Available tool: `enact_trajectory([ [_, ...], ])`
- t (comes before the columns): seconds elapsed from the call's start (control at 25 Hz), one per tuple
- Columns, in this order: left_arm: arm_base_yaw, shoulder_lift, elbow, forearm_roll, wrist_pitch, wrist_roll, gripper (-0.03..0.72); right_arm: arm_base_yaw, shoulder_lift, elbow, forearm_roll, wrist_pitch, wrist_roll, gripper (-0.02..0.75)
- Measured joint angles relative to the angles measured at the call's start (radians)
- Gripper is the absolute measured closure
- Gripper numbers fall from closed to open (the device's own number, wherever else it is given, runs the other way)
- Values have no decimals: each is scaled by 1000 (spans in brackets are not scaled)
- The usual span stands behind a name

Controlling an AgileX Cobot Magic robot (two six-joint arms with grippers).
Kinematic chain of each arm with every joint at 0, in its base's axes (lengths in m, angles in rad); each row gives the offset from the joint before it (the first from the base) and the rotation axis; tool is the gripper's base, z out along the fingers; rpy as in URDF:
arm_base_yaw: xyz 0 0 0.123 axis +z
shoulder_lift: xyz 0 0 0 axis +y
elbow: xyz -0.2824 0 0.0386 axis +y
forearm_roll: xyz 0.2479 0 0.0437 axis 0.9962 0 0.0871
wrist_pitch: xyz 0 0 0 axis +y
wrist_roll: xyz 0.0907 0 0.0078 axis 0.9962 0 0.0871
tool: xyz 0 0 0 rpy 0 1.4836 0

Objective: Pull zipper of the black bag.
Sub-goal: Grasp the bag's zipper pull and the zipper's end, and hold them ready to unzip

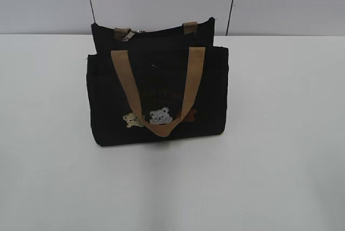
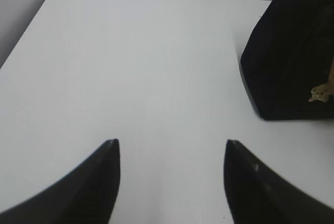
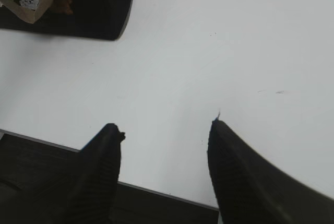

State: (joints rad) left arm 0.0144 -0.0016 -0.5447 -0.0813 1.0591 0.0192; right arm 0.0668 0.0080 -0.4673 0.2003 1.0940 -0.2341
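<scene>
The left gripper [image 2: 169, 148] and the right gripper [image 3: 164, 130] are both hanging with jaws spread, holding nothing. The boxy black fabric bag with tan webbing handles [image 1: 157, 95] is standing well apart from both, upright on the white table [image 1: 280, 134]. Its small silver-grey metal zipper tab [image 1: 128, 36] is sitting at the bag's top edge, toward its left end. The bag is looking soft and light, so one gripper should probably be steadying it while the other is pinching the tab.

The black bag [image 1: 157, 93] stands upright on the white table [image 1: 280, 155], its front facing the camera. A tan handle [image 1: 156, 88] hangs down the front in a loop, above three small bear patches [image 1: 160, 116]. The silver zipper [image 1: 128, 36] sits at the top, near the left end.
</scene>
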Motion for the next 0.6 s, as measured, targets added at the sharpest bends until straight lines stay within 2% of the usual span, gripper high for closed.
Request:
enact_trajectory([
  [0.12, 0, 70, -29, 1, -59, 102, 206, 0, 26, -13, 1, -5, 0, 328],
  [0.2, -1, 153, -47, -7, -118, 213, 216, 0, 67, -35, 2, -7, 0, 328],
  [0.32, -6, 336, -71, -75, -238, 375, 220, 0, 159, -81, 6, -19, 0, 328],
  [0.44, -7, 544, -121, -238, -338, 577, 220, 0, 279, -154, 22, -38, -33, 328],
  [0.6, -7, 866, -265, -515, -354, 952, 220, 0, 442, -248, 83, -76, -156, 328],
])
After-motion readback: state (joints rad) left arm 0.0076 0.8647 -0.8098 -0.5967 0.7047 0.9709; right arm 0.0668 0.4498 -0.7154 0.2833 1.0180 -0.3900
